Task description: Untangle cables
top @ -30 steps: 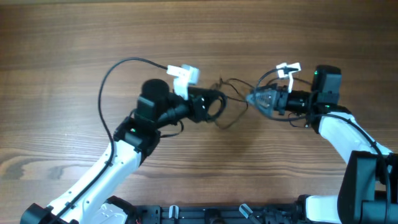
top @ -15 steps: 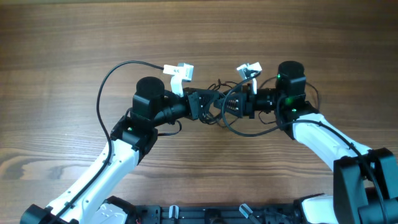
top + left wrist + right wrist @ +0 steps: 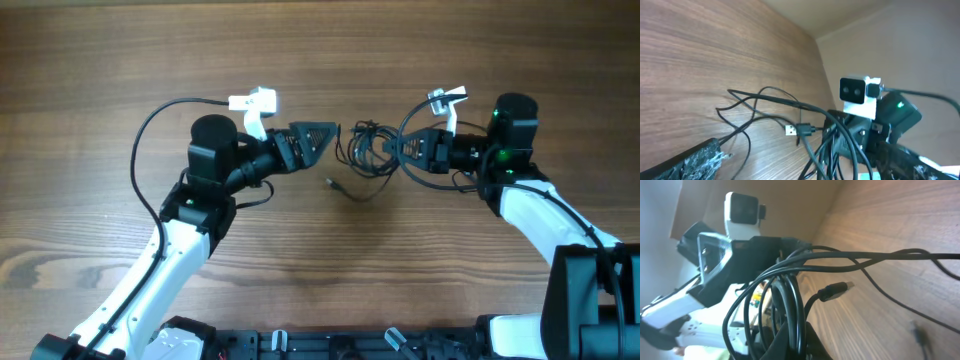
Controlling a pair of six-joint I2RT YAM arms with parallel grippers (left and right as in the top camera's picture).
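Note:
The cables (image 3: 365,150) are thin black cords bunched in a loose tangle at the table's middle. One plug end (image 3: 330,182) trails toward the front. My right gripper (image 3: 408,152) is shut on the right side of the tangle. In the right wrist view the looped cords (image 3: 790,295) run down between its fingers (image 3: 812,342), and a dark plug (image 3: 837,289) hangs above the wood. My left gripper (image 3: 325,140) stands open just left of the tangle, with nothing in it. In the left wrist view one of its fingers (image 3: 687,161) shows beside the strands (image 3: 765,112) and a pale plug (image 3: 790,130).
A thick black wire (image 3: 160,130) arcs from the left arm to its white wrist camera (image 3: 252,102). The right arm's camera (image 3: 445,98) sits above its wrist. The wooden table (image 3: 320,270) stretches all around, and a black rail (image 3: 330,345) lines the front edge.
My left gripper opened, let go of the cables and drew back to the left. My right gripper came in, shut on the tangle and carried it a little to the right.

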